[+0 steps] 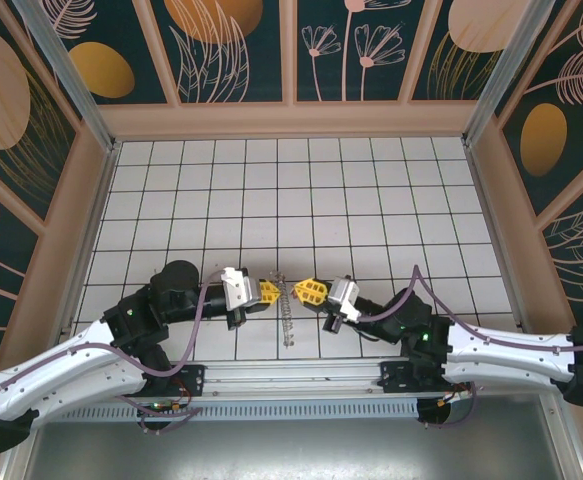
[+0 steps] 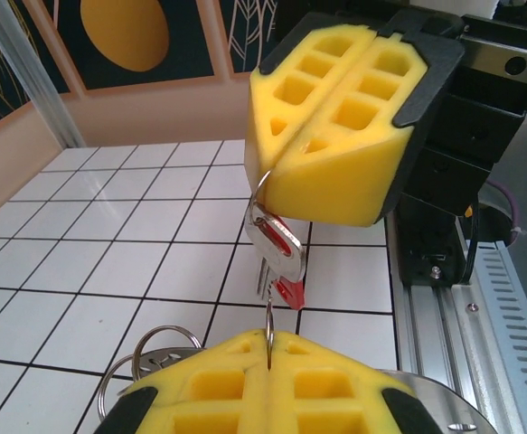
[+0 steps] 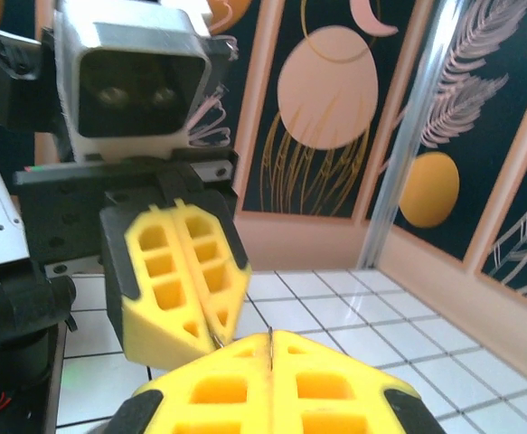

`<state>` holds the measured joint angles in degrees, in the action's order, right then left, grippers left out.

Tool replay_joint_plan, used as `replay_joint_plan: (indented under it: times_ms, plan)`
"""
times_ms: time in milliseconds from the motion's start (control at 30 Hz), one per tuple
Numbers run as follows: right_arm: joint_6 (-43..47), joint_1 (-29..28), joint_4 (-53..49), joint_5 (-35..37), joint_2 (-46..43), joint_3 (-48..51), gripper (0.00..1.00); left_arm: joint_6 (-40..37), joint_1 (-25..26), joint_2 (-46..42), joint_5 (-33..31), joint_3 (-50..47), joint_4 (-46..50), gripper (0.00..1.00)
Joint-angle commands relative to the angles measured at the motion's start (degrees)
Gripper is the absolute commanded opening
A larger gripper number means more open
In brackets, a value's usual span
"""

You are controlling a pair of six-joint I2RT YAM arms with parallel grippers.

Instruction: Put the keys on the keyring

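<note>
Both tools are pressed closed. The left tool pinches the thin grey metal wire keyring between its yellow foam pads, and the right tool nips a separate small wire loop above it. The small silver key with a red tip hangs just under the right tool, above the white tiled bench. The wire looks light, springy and slippery, the key stiff and flat. The key is best taken by its broad faces, not its edge.

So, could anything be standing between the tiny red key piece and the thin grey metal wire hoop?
Nothing visible does: the red key piece hangs right beside the grey wire hoop, with no object between.
</note>
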<state>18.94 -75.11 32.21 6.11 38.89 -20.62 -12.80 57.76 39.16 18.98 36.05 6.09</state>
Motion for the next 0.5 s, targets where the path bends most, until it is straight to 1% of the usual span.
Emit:
replay_joint_plan:
  times_ms: [0, 100, 167, 267, 367, 467]
  plan:
    - [-3.39, 0.7, -4.52, 4.34, -1.48, -0.41, 0.0, 0.0, 0.21, -0.31, -1.45, 1.23, -1.43, 0.0]
    - [-4.89, 1.42, -6.01, 5.49, -1.96, -0.04, 0.0, 0.65, 0.18, -0.52, -1.51, 0.87, -1.6, 0.0]
    - [-5.77, 1.99, -7.03, 5.61, -2.02, 0.06, 0.0, 1.31, 0.24, -0.38, -2.63, 0.65, -1.48, 0.0]
    - [-6.88, 2.24, -6.81, 5.76, -3.34, 1.1, 0.0, 2.96, 0.17, 0.46, -6.37, 1.13, 0.57, 0.0]
    - [-7.49, 2.51, -5.72, 6.19, -5.24, 2.46, 0.0, 5.87, 0.22, 1.57, -11.63, 1.4, 2.78, 0.0]
    - [-8.22, 3.84, -5.6, 5.82, -5.62, 3.31, 0.0, 8.09, 0.23, 3.21, -15.26, 1.09, 4.42, 0.0]
